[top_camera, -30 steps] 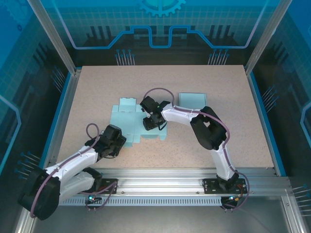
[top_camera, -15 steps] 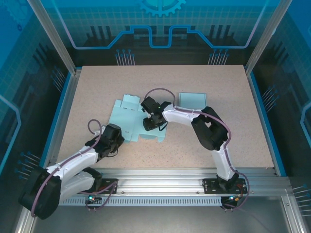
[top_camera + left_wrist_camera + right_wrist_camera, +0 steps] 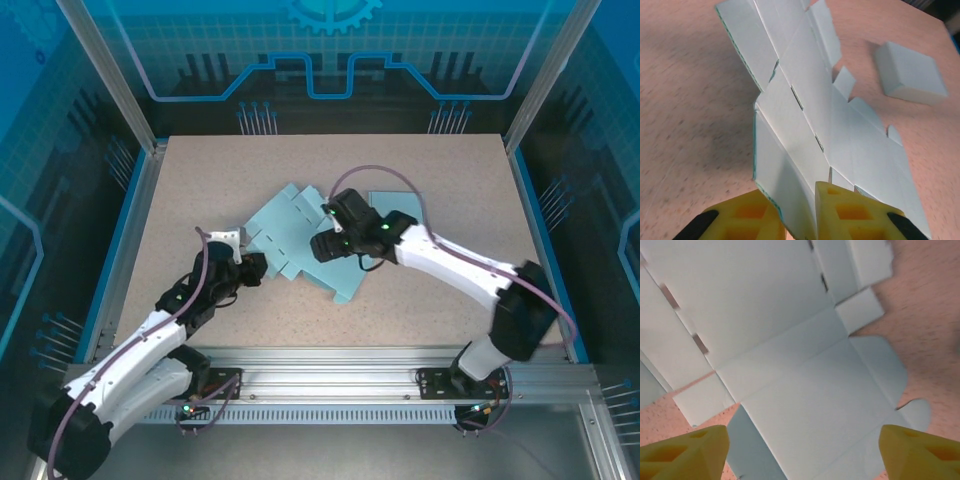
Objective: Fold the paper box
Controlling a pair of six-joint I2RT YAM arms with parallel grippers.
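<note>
Pale-blue paper box pinched in left fingers; right fingers wide above; left wrist: folded box beyond.

The paper box is pale mint-blue with darker teal cut edges. At two o'clock from it, a small folded box is the same mint-blue. The table is beige, finely dark-speckled. The left gripper and right gripper have yellow fingers.

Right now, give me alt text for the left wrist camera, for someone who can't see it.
The left gripper pinches the near edge of an unfolded pale blue paper box, which stretches away over a speckled tan table. A small closed box lies at upper right.
</note>
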